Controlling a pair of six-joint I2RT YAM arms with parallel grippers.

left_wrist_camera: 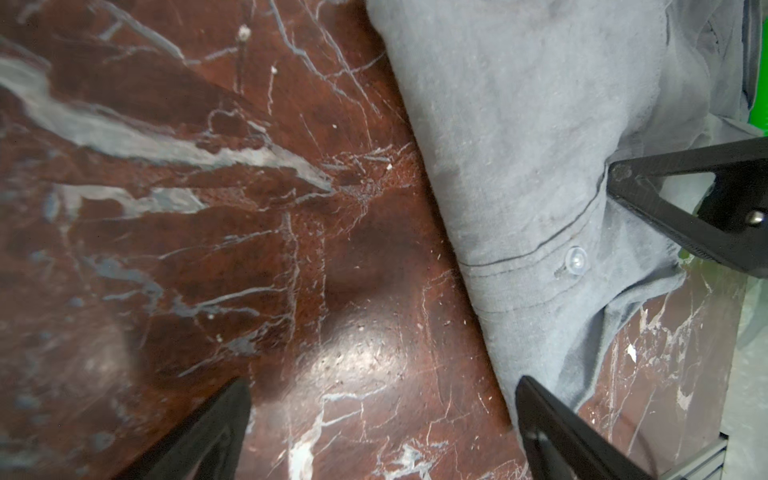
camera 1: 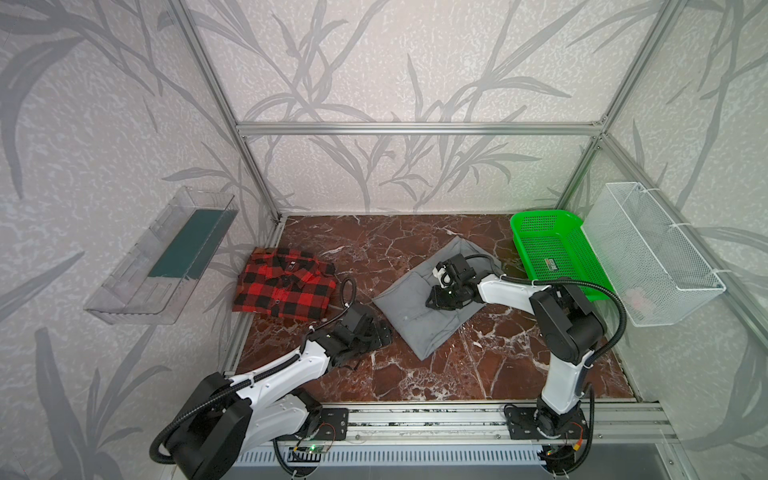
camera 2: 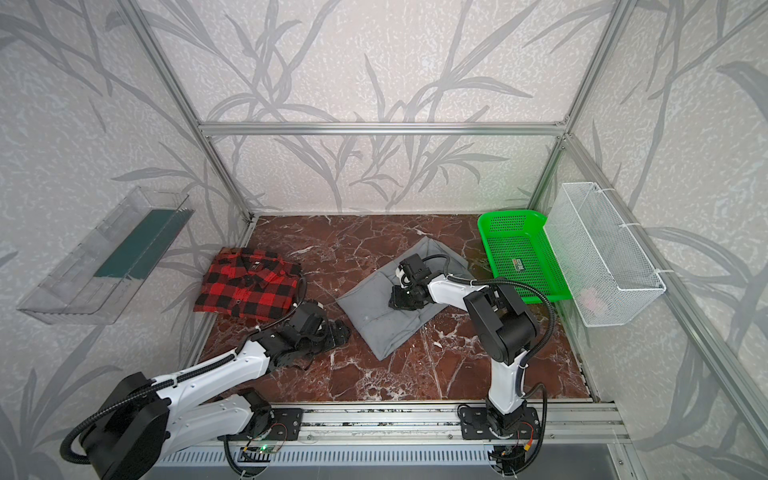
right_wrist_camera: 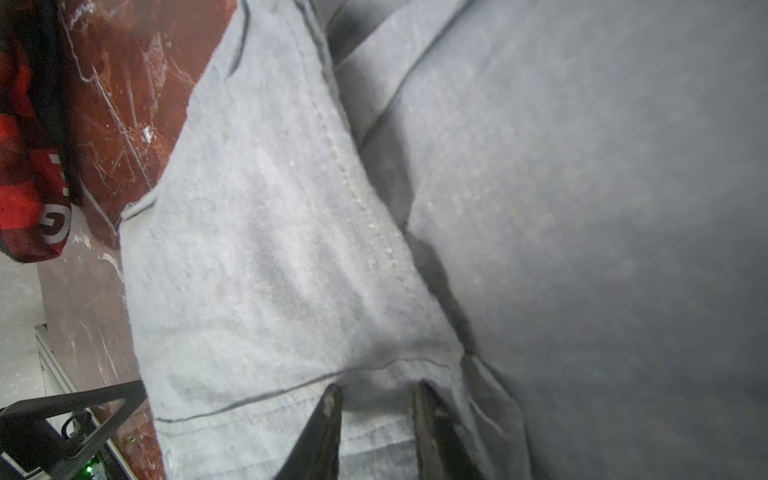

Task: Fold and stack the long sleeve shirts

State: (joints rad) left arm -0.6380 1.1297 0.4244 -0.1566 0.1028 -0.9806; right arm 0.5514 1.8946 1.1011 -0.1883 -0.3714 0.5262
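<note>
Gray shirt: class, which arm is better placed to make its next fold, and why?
Probably the right. The right end effector sits on the gray shirt, fingers straddling a crease. The left end effector hangs open over bare table beside the shirt's edge.

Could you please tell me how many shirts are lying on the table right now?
2. The red-and-black plaid shirt lies folded at the table's back left; the gray shirt lies near the middle. No others are visible.

The plaid shirt (camera 1: 284,286) is red-and-black, the gray shirt (camera 1: 409,320) plain, the basket (camera 1: 544,215) green, the tabletop (camera 1: 457,374) white-veined red-brown.
</note>
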